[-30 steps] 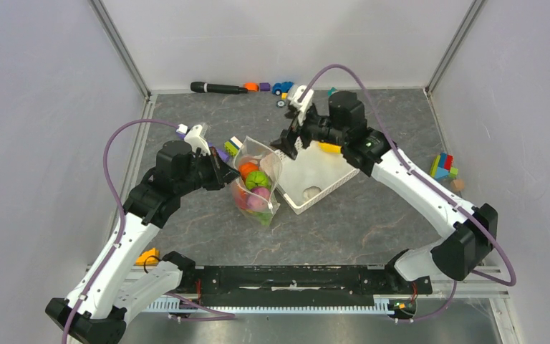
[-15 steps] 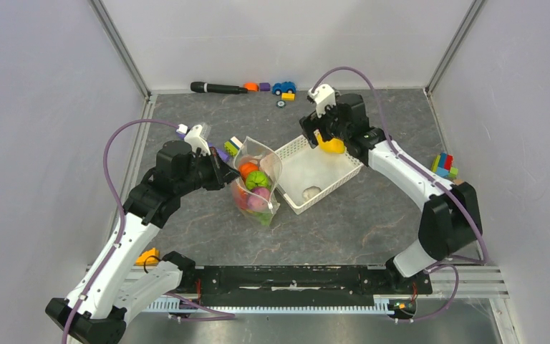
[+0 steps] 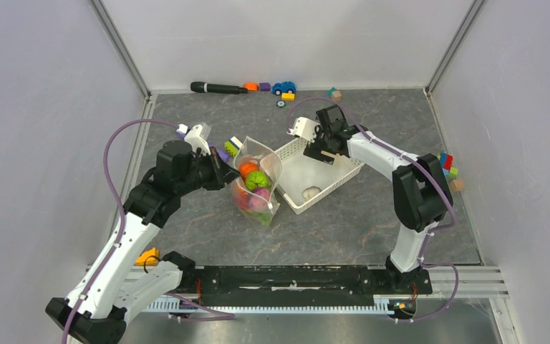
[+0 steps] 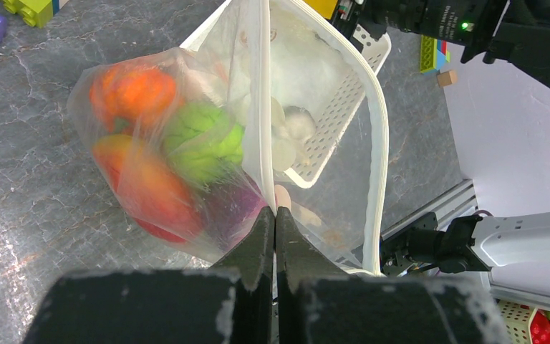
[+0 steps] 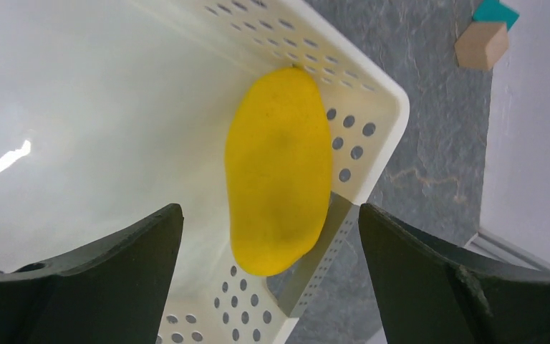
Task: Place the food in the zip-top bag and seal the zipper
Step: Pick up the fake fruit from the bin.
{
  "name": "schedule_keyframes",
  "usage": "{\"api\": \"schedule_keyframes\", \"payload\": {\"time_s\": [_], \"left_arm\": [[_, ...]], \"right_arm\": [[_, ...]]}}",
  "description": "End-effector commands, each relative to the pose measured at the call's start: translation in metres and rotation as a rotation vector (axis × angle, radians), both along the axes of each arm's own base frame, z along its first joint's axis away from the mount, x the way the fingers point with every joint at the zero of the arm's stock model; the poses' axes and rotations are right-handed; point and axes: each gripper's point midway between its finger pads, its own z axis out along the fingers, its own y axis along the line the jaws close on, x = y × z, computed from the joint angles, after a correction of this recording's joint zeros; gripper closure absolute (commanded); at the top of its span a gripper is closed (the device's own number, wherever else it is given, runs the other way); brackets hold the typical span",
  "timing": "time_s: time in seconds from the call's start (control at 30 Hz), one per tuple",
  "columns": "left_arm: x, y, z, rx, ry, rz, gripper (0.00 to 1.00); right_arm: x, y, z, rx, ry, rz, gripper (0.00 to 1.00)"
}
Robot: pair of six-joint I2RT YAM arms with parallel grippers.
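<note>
Right wrist view shows the right gripper (image 5: 268, 208) with its jaws spread wide and holding nothing. The mango (image 5: 279, 172) lies squarely between them and just ahead of the tips, tucked into a corner of the basket (image 5: 372, 125) against its perforated wall. In the left wrist view the left gripper (image 4: 273, 222) is clenched tight on the mouth edge of the bag (image 4: 150, 143), pinching the white zipper (image 4: 265, 107), which runs straight away from the jaws. The mouth gapes to the right of the jaws and the food already inside, orange, green and purple pieces, bulges to their left. The step in hand appears to be fetching the mango, so filling is well along and sealing is not yet begun. The next move calls for the right jaws to drop around the mango's narrow sides without catching the basket wall beside it, close and lift. The right arm must then carry the mango to the opening beside the left jaws, which must hold the rim up. A pale lump (image 3: 312, 191) also lies in the basket; what it is cannot be told.
</note>
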Motion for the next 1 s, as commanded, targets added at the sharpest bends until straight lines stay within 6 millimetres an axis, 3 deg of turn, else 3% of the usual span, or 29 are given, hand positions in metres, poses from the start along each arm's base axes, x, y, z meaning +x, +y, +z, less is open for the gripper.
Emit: {"api": "schedule_keyframes", "payload": {"time_s": [0.0,0.6,0.97], "left_arm": [[0.004,-0.001,0.008,-0.004,-0.044,-0.015,0.98],[0.004,-0.001,0.011,-0.009,-0.050,-0.016,0.98],[0.004,-0.001,0.009,-0.009,-0.043,-0.017,0.98]], "right_arm": [[0.020,-0.020,0.010,-0.133,-0.077,-0.044,0.02],[0.018,-0.023,-0.025,-0.165,-0.012,-0.075,0.04],[0.015,-0.013,0.016,-0.194,-0.175,-0.101,0.02]]}}
